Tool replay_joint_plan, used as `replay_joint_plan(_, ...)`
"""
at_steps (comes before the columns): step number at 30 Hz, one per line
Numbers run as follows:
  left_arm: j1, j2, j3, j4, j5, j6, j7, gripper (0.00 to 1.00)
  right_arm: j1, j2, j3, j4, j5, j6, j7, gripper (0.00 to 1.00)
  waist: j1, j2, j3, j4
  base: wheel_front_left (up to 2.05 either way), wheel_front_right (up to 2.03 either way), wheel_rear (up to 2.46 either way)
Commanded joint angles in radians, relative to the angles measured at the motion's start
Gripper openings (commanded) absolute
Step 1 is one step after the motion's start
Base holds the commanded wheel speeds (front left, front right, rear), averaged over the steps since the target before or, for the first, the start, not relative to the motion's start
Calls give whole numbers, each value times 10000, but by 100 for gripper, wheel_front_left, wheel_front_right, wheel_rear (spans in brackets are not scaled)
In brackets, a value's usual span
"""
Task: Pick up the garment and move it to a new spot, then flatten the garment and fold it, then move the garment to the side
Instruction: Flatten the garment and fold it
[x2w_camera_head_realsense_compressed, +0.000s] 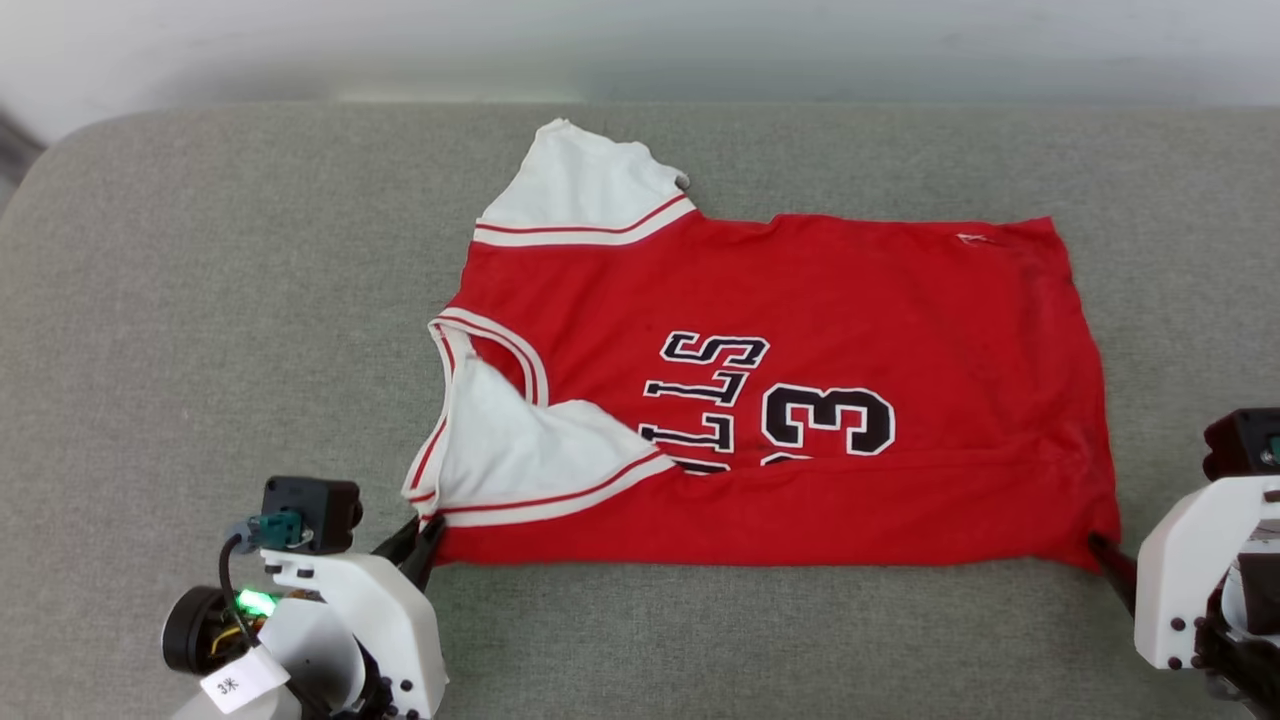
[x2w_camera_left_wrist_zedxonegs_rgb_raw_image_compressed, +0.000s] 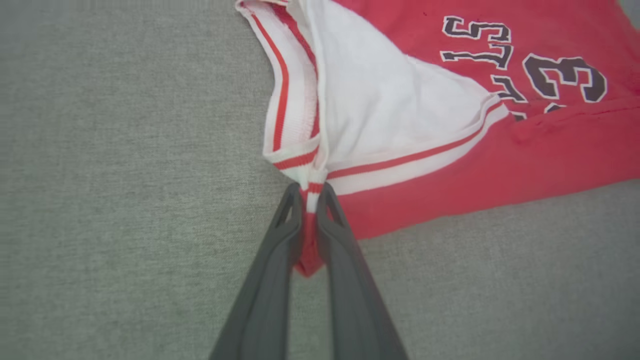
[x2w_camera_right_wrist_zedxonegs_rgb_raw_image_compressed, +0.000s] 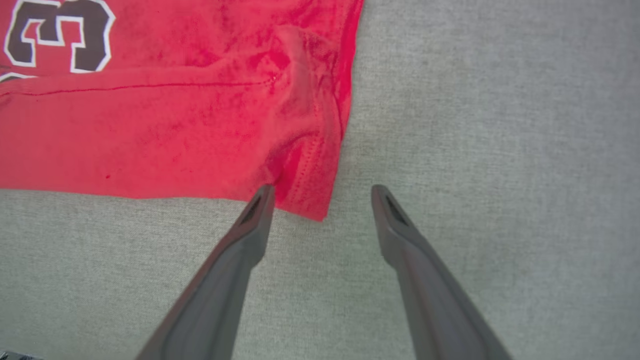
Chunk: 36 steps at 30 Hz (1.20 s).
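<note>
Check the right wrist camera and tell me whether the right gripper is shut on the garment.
No: the right gripper stands wide open, with the red corner of the garment lying unpinched between its tips.

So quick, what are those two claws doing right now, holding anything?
Left gripper: closed, pinching the garment at its striped trim.
Right gripper: open, holding nothing, fingers apart at the garment's hem corner.

we see a grey woven cushion (x2w_camera_head_realsense_compressed: 200, 300) running the full width of the frame, with a rounded corner at the upper left. 1 red jersey (x2w_camera_head_realsense_compressed: 900, 300) lies spread on it at the centre, collar end toward the left, hem toward the right, lower edge folded over the print.
</note>
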Motion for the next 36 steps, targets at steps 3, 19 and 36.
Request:
replay_joint_plan(3,-193,104,36,-456,185,160,64,0,-336,-10,-11,460,-192,-4,138,100,-1,0,289,188,0,0,0)
replay_joint_plan(19,-453,121,-83,-889,336,252,201,0,-488,87,620,2864,-88,-3,197,0,-1,0,926,559,0,0,0)
replay_joint_plan(36,1327,777,-276,-1244,-136,652,482,0,1011,-697,-144,1308,416,-9,5,0,-1,0,-625,221,0,0,0)
